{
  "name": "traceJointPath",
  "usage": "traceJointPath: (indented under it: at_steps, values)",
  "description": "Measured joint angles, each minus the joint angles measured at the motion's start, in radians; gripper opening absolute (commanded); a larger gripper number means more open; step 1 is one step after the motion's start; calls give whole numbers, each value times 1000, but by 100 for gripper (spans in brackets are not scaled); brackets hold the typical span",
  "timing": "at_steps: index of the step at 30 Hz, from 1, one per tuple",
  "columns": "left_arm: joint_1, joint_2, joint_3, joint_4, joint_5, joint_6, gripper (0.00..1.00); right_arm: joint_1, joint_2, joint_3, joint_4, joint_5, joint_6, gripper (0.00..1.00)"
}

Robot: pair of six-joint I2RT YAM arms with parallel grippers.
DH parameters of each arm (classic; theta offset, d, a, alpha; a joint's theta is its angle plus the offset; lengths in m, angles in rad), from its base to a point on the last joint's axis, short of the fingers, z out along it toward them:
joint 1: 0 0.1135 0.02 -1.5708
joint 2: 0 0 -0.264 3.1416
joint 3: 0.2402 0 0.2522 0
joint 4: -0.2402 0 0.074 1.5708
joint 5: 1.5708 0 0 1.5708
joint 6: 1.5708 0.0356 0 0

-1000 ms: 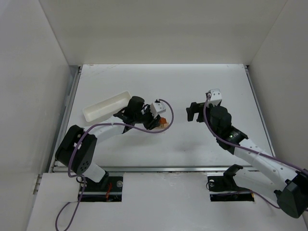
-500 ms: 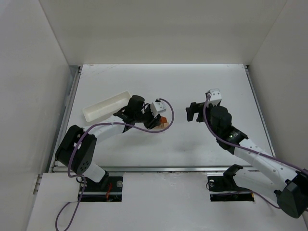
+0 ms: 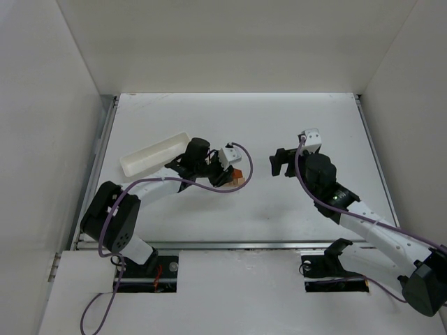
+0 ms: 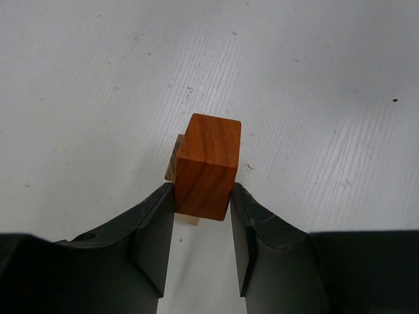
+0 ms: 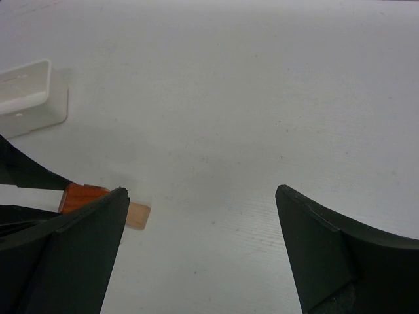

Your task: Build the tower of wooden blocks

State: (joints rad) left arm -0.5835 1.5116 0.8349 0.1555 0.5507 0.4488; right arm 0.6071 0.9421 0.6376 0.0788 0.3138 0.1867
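Observation:
My left gripper [image 4: 203, 196] is shut on the reddish-brown roof piece [image 4: 208, 165], one finger on each side. The piece is held above a pale tan block [image 4: 173, 167] that lies on the table, mostly hidden under it. In the top view the left gripper [image 3: 230, 176] and the reddish-brown piece [image 3: 238, 175] are near the table's centre. My right gripper [image 3: 279, 162] is open and empty, a little to the right of them and facing them. The right wrist view shows its spread jaws [image 5: 200, 190], with the roof piece [image 5: 82, 196] and the tan block [image 5: 138, 214] at the lower left.
A long white plastic tray [image 3: 155, 153] lies at an angle behind the left arm, to the left; one end shows in the right wrist view [image 5: 29, 98]. White walls enclose the table on three sides.

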Motion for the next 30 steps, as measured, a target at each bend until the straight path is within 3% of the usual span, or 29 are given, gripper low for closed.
traceJointPath:
  at_steps: [30]
  values:
    - [3,21,13,-3,5,-1,0,0,0,0,0,-8,-8,100]
